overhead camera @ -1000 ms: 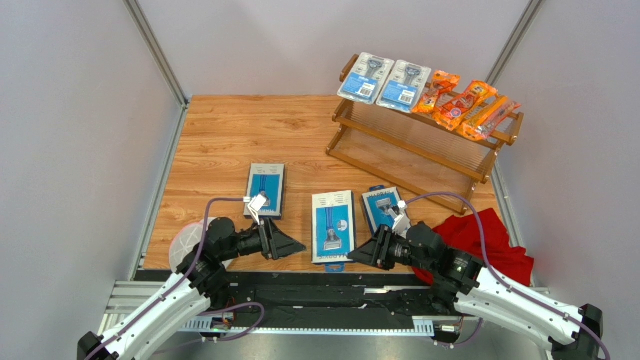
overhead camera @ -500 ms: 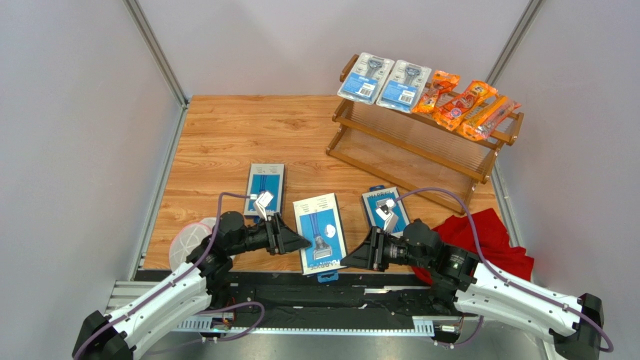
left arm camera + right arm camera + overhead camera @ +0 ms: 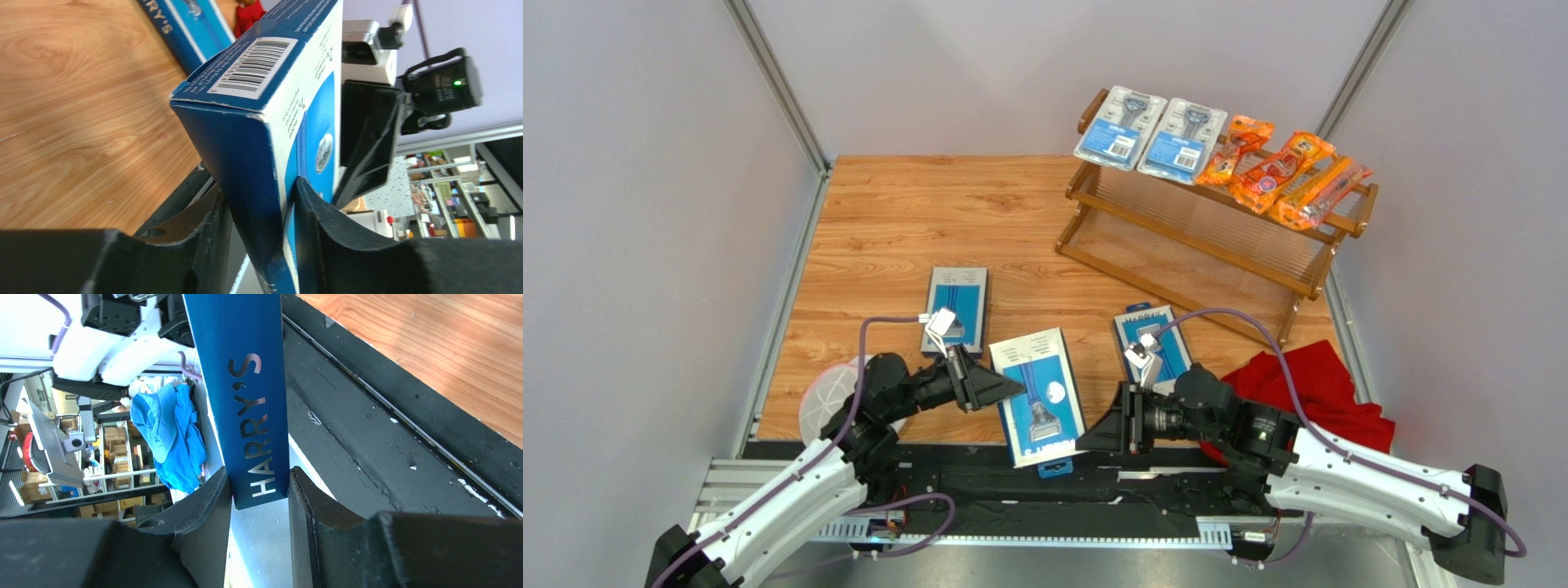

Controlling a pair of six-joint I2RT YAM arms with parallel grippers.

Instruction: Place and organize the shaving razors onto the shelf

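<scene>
- The left tool (image 3: 1011, 390) is clamped on the blue razor box (image 3: 1038, 395). Its own camera shows one of its fingers (image 3: 316, 214) flat against the printed front and the other against the back, with no gap either side.
- The right tool (image 3: 1087, 436) pinches the same box from the opposite side, on its narrow edge (the one lettered HARRY'S, which runs down the middle of that wrist's view). The box sits between the two tools, tilted, over the near edge of the counter (image 3: 891, 221).
- From overhead you get the box's white-and-blue front. Only the left wrist view shows the barcode (image 3: 251, 64) on the end flap, and it catches the right tool's black body just behind the box.
- The right wrist view shows the black rail (image 3: 368, 435) running directly under that tool.
- Just beyond the left tool a second blue box (image 3: 957, 304) lies flat on the counter. Just beyond the right tool lies a third blue box (image 3: 1163, 349), and a red cloth (image 3: 1314, 380) is off to that tool's right.
- Well beyond the right tool stands the shelf (image 3: 1200, 228), with its top tier carrying two blister packs (image 3: 1120, 126) and several orange bags (image 3: 1286, 165).
</scene>
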